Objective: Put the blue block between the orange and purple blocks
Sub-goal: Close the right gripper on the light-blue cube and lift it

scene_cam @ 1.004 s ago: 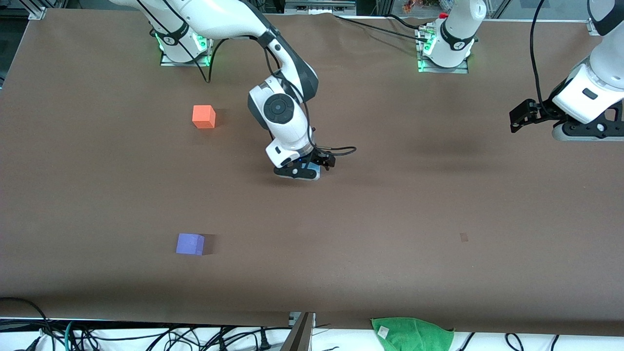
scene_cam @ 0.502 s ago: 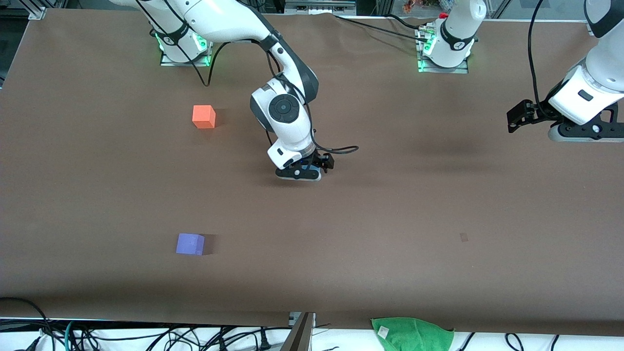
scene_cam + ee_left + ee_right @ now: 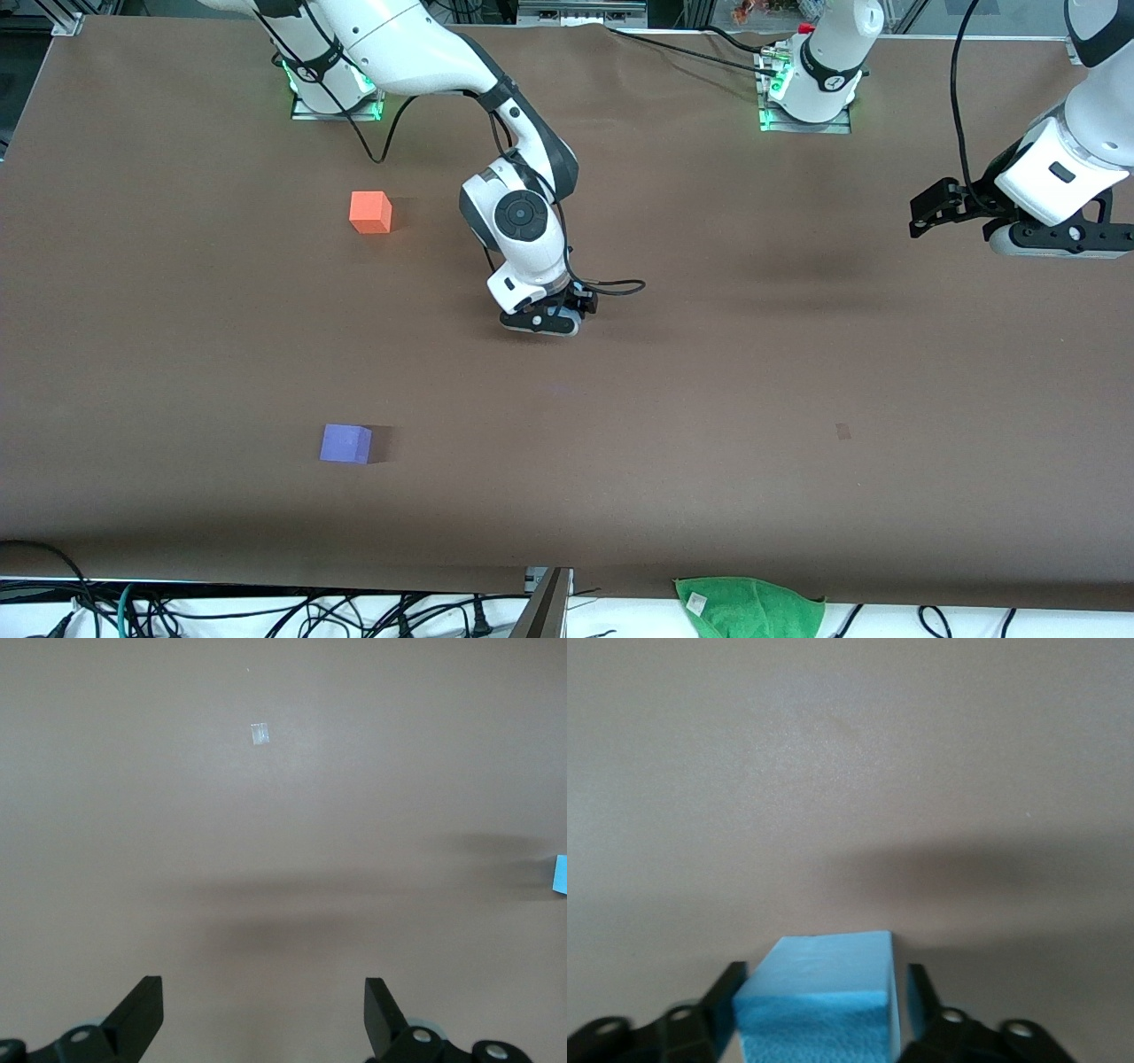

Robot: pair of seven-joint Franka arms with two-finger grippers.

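Observation:
The blue block (image 3: pixel 819 992) sits between the fingers of my right gripper (image 3: pixel 824 1001), which close against its two sides low at the table. In the front view the right gripper (image 3: pixel 551 317) is near the table's middle and hides the block. The orange block (image 3: pixel 370 212) lies toward the right arm's end, farther from the front camera. The purple block (image 3: pixel 345 443) lies nearer to the camera, almost straight below it in that view. My left gripper (image 3: pixel 921 217) hangs open and empty over the left arm's end of the table; its fingers are wide apart in the left wrist view (image 3: pixel 264 1019).
A green cloth (image 3: pixel 749 607) lies at the table's front edge. Cables run along that edge. A small pale mark (image 3: pixel 842 431) is on the brown table cover (image 3: pixel 709 399). A light blue sliver (image 3: pixel 561 873) shows at the edge of the left wrist view.
My right gripper has sunk and turned a little over the blue block, which no longer shows in the front view. My left gripper has drifted slightly toward the table's middle.

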